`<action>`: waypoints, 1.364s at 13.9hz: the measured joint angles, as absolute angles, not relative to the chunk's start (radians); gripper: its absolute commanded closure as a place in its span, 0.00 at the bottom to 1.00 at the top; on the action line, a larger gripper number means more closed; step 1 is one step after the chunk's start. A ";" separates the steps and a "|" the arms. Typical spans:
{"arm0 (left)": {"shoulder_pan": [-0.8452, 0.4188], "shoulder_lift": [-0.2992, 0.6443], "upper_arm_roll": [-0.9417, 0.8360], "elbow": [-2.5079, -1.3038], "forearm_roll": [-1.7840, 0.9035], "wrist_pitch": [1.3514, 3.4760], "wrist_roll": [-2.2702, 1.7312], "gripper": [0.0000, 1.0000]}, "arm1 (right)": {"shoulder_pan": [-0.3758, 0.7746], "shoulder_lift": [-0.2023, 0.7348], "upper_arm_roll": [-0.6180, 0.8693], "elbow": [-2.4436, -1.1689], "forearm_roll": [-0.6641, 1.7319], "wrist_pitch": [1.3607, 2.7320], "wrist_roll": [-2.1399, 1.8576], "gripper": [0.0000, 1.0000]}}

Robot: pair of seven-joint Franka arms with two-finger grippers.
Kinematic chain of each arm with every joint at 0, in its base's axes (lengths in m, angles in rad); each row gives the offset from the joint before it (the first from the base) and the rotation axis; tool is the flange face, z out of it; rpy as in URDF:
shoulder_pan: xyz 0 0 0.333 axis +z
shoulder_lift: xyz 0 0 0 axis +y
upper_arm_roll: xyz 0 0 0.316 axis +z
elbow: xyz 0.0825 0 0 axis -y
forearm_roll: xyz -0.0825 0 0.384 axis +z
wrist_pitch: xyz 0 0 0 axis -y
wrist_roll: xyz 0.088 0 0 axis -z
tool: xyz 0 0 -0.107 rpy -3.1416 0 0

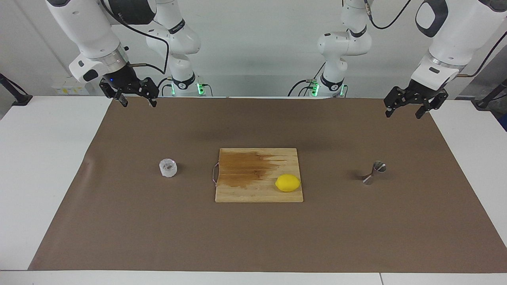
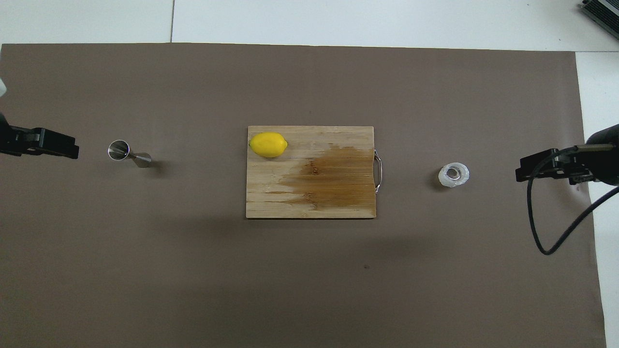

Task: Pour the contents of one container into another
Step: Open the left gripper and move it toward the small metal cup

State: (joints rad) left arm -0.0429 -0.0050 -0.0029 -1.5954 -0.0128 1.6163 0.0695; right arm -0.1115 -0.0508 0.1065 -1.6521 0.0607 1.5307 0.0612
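The small clear ribbed cup [image 1: 168, 168] stands on the brown mat toward the right arm's end of the table; it also shows in the overhead view [image 2: 453, 174]. The steel hourglass jigger [image 1: 374, 172] stands on the mat toward the left arm's end, and shows in the overhead view [image 2: 128, 154]. My right gripper [image 1: 137, 103] is open and empty, raised over the mat's edge, well apart from the cup; it shows in the overhead view [image 2: 524, 171]. My left gripper [image 1: 404, 114] is open and empty, raised over the mat's edge, apart from the jigger; it shows in the overhead view [image 2: 63, 147].
A wooden cutting board [image 1: 253, 194] with a dark wet stain and a metal handle lies mid-table between cup and jigger. A yellow lemon [image 1: 288, 183] rests on its corner toward the jigger. The brown mat [image 1: 253, 237] covers most of the white table.
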 measured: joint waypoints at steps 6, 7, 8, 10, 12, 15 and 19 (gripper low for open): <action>-0.045 -0.005 -0.010 -1.596 -0.013 1.614 0.060 0.00 | -0.112 -0.051 0.106 -1.652 0.061 1.531 0.061 0.00; -0.044 -0.005 -0.009 -1.598 -0.013 1.614 0.045 0.00 | -0.112 -0.051 0.106 -1.652 0.061 1.531 0.061 0.00; -0.043 -0.005 -0.007 -1.599 -0.013 1.612 0.032 0.00 | -0.112 -0.051 0.106 -1.652 0.061 1.531 0.061 0.00; -0.037 -0.001 -0.003 -1.601 -0.023 1.603 -0.008 0.00 | -0.112 -0.051 0.106 -1.652 0.061 1.531 0.061 0.00; -0.016 0.022 -0.001 -1.597 -0.042 1.600 -0.078 0.00 | -0.112 -0.051 0.106 -1.652 0.061 1.531 0.061 0.00; 0.033 0.141 0.007 -1.506 -0.102 1.569 -0.216 0.00 | -0.112 -0.051 0.106 -1.652 0.061 1.531 0.061 0.00; 0.083 0.333 0.029 -1.344 -0.210 1.548 -0.434 0.00 | -0.112 -0.051 0.106 -1.652 0.061 1.531 0.061 0.00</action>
